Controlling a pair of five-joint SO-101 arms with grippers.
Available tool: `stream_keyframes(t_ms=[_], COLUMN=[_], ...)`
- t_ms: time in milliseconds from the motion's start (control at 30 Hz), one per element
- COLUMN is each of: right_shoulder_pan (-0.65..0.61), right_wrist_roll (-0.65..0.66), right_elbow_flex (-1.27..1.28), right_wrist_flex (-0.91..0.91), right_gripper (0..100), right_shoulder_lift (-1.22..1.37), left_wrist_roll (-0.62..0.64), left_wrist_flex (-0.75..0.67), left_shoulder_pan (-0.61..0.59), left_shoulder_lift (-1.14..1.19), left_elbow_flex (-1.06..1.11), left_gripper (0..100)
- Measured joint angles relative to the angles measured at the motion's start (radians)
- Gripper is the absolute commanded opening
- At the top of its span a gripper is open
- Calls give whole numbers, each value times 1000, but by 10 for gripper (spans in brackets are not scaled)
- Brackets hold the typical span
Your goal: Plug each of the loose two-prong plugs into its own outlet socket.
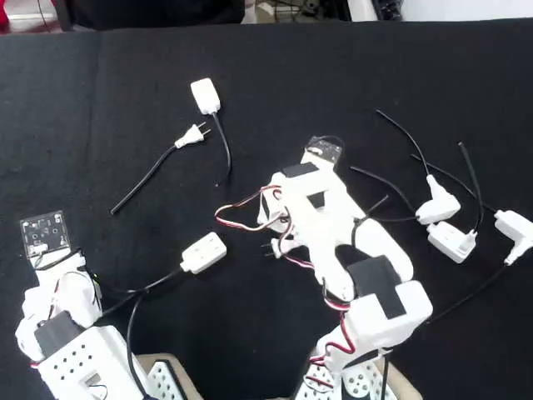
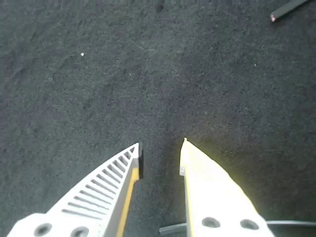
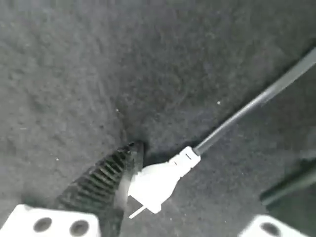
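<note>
A loose white two-prong plug [image 3: 152, 186] on a black cord [image 3: 247, 109] lies on the black cloth. It rests against one finger [image 3: 106, 183] of my right gripper [image 3: 195, 195], which is open around it, the other finger standing well off it. From above, that plug [image 1: 271, 247] shows its prongs just under the right arm, pointing at a white outlet socket [image 1: 204, 252]. A second plug [image 1: 191, 136] lies near another socket [image 1: 205, 96] at the back. My left gripper [image 2: 160, 153] hangs over bare cloth, open by a narrow gap, holding nothing.
Several white plugs and sockets with black cords [image 1: 450, 225] lie at the right. The left arm [image 1: 58, 308] sits at the front left corner. A cord end [image 2: 284, 9] lies ahead of the left gripper.
</note>
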Motion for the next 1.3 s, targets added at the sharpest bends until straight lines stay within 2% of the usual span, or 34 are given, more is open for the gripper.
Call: stream_keyframes(t_ms=[100,200,333,533,733,900,1133,1200,1300], right_shoulder_pan=[0,5,9,11,11,11,9,9,9], right_wrist_roll=[63,146,203,318,494,781,1359,1458,1519], right_elbow_flex=[-3,0,-12,-106,-206,-253,-255,-255,-255], right_wrist_flex=[0,3,68,230,446,440,354,348,348], right_gripper=[47,82,28,12,11,13,29,92,224], right_shoulder_lift=[3,5,5,25,25,37,40,40,40], left_wrist_roll=[0,0,0,0,0,0,0,0,0], left_wrist_flex=[-2,-2,-2,-2,-2,-2,-2,-2,-2], left_shoulder_pan=[0,0,0,0,0,0,0,0,0], left_shoulder_lift=[0,0,0,0,0,0,0,0,0], left_elbow_flex=[2,2,2,2,2,2,2,2,2], left_gripper=[141,141,141,141,141,141,141,141,141])
